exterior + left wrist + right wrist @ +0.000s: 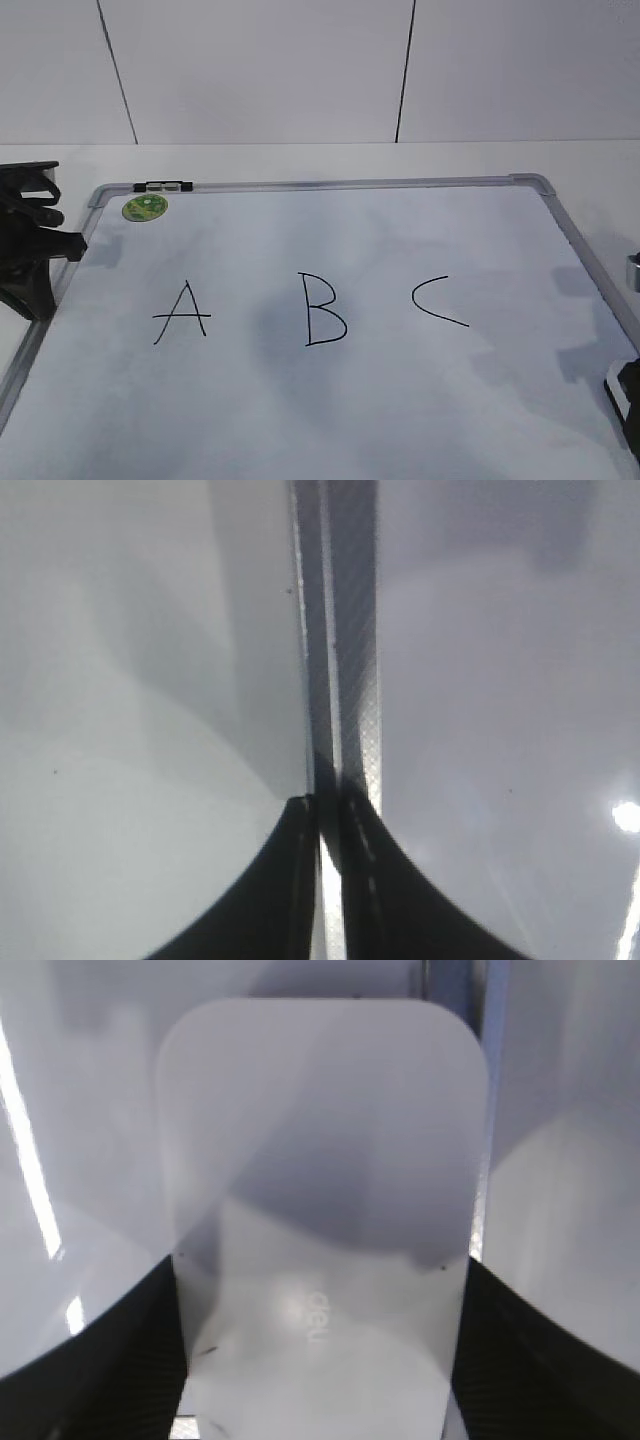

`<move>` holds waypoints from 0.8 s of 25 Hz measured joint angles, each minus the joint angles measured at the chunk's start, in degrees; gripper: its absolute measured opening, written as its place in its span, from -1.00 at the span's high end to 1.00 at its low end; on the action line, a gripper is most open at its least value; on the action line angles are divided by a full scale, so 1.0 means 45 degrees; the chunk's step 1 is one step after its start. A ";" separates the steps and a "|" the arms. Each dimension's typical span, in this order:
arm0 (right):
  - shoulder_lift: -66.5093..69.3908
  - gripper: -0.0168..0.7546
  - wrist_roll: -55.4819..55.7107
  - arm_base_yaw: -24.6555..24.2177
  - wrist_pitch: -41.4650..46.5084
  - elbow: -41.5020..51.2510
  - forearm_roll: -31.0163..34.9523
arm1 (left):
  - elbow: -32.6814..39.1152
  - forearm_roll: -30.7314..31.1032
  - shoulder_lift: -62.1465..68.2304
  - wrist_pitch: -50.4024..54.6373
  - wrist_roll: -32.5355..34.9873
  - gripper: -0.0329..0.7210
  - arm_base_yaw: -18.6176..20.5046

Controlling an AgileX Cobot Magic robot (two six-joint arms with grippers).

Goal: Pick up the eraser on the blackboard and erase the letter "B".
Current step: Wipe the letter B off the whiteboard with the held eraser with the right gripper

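**Count of things in view**

One blackboard [330, 400] lies on one table [300, 160]. It carries three hand-written letters: one "A" [181, 313], one letter "B" [324, 309], one "C" [437, 301]. One green sticker [145, 207], one eraser [320, 1210], two tools: left [325, 810], right [320, 1400].

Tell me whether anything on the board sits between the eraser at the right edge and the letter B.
Only the letter C. It is drawn between the eraser, framed by the right gripper's fingers at the blackboard's right edge, and the B. No solid object lies there.
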 joint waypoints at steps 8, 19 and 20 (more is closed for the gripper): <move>0.0000 -0.40 0.0000 0.0000 0.0079 0.0000 0.0000 | 0.0000 0.0000 0.0000 0.0000 0.0000 0.84 0.0000; 0.0063 -0.40 0.0000 0.0000 0.0651 -0.0297 0.0158 | 0.0000 -0.0009 0.0000 0.0000 0.0000 0.84 0.0000; 0.0060 -0.40 0.0000 0.0000 0.0701 -0.0322 0.0158 | 0.0000 -0.0009 0.0000 0.0000 0.0000 0.84 0.0000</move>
